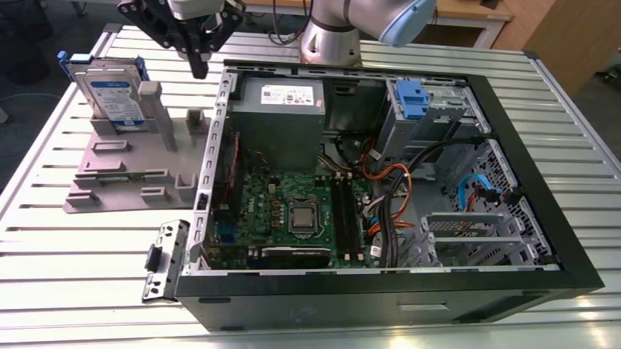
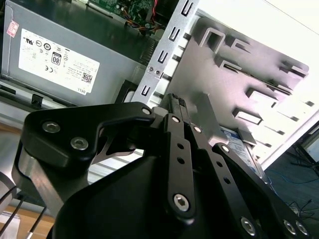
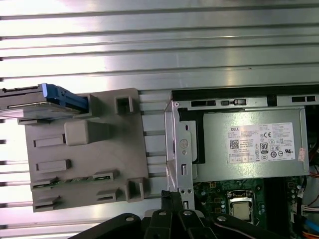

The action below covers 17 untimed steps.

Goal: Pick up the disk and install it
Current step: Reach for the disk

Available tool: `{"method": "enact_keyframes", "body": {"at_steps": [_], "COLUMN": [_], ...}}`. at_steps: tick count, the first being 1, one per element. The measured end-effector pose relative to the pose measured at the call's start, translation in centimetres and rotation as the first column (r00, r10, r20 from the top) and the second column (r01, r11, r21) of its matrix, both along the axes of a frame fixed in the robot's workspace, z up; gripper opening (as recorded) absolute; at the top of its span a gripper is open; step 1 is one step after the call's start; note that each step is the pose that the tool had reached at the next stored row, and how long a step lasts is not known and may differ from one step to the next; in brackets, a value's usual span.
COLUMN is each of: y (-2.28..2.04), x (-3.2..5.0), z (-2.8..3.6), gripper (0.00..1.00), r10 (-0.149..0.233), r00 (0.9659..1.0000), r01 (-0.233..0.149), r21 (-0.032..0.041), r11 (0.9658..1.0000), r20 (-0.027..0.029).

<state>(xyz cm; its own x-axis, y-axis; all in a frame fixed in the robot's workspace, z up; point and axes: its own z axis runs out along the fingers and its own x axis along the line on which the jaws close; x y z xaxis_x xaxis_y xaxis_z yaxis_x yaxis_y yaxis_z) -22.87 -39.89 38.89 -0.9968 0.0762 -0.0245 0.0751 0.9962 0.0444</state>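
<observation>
Exterior view first: got the black gripper (image 1: 199, 67) hanging in the air with its jaws pinched together and nothing between them, and looks the same in the second wrist view. Spotted the disk, a flat silver metal hard drive with a white-and-blue label and a blue plastic bracket round its edges (image 1: 110, 93), below the jaws and off to the exterior view's left of them, near but not touching, parked upright at one end of a grey plastic stand with upright posts (image 1: 116, 171). Reads as the very start of the job: lining up for the pick, disk untouched, install not yet begun. Guessing the grab calls for opening those jaws enough for the drive's thickness, getting over its top edge and coming down straight without clipping the posts. Just beside the jaws on the other side, the wall of a big open black computer case (image 1: 388, 294), lying on a slatted silver metal table (image 1: 58, 247). Inside that case: a grey metal power-supply box with a white sticker (image 1: 281, 105) closest to the jaws, a green motherboard (image 1: 291, 211) further off, a tangle of orange, black and blue cables (image 1: 388, 182), and well apart from the jaws a silver drive cage with a blue plastic latch (image 1: 412, 98). Possibly the drive's new home, but can't tell for sure.
</observation>
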Motion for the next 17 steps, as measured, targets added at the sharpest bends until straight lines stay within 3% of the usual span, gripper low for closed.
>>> {"method": "enact_keyframes", "body": {"at_steps": [17], "y": [0.00], "x": [-0.53], "z": [-0.02], "gripper": [0.10], "r10": [0.000], "r00": [1.0000], "r01": [0.000], "r21": [0.0000], "r11": [1.0000], "r20": [0.0000]}}
